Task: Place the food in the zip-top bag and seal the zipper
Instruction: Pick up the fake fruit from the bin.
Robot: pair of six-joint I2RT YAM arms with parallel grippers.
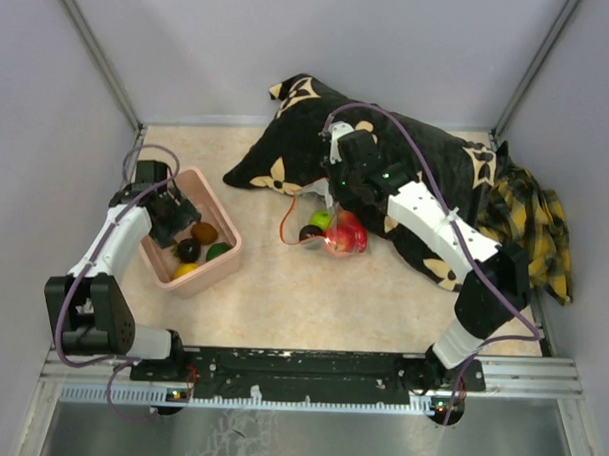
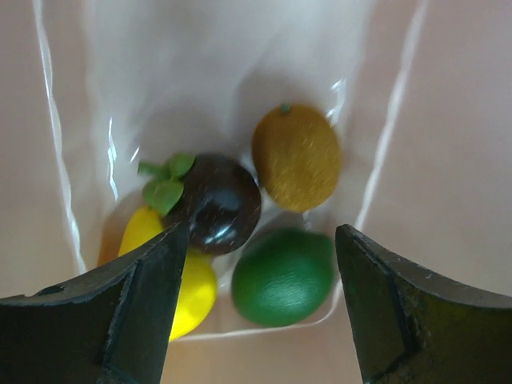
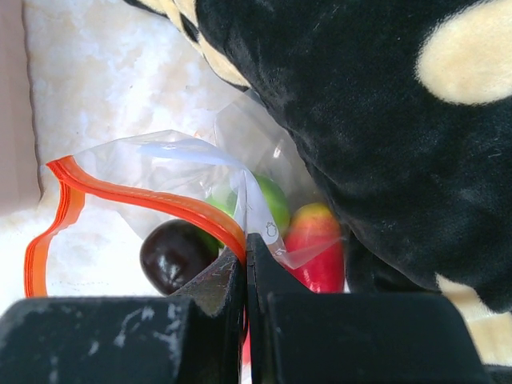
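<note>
1. The left gripper [image 2: 260, 240] hangs with its jaws spread wide and nothing between them. Under the gap lie a dark purple fruit [image 2: 220, 200] with green leaves and a green lime [image 2: 284, 276].
2. Just beyond those jaws sits a brown-orange fruit [image 2: 296, 156]. A yellow lemon [image 2: 196, 292] is half hidden beneath one finger. All four rest in the pink tub [image 1: 227, 247].
3. The right gripper [image 3: 246, 248] is pinched tight on the rim of the zip-top bag [image 3: 160, 164], right at the zipper [image 3: 160, 204]. The strip loops away to one side of the jaws, so the mouth gapes.
4. Just past the closed jaws, inside the bag, lie a dark fruit [image 3: 172, 254], a green fruit [image 3: 274, 200] and two red fruits [image 3: 316, 248]. A black cushion [image 3: 384, 120] crowds the bag on the far side.
5. The step in hand looks like picking a piece from the tub.
   - Centre the open jaws over a single piece; the lime seems the clearest choice.
   - Descend straight and close across its widest part, since glossy round shapes may squirt out.
   - Avoid catching a neighbour or the tub wall.
   - The right arm's hold on the rim should not slacken, so the mouth stays open.
6. Count: four pieces in the tub and at least four in the bag, at least eight in view. There is one bag, one zipper and one tub.
</note>
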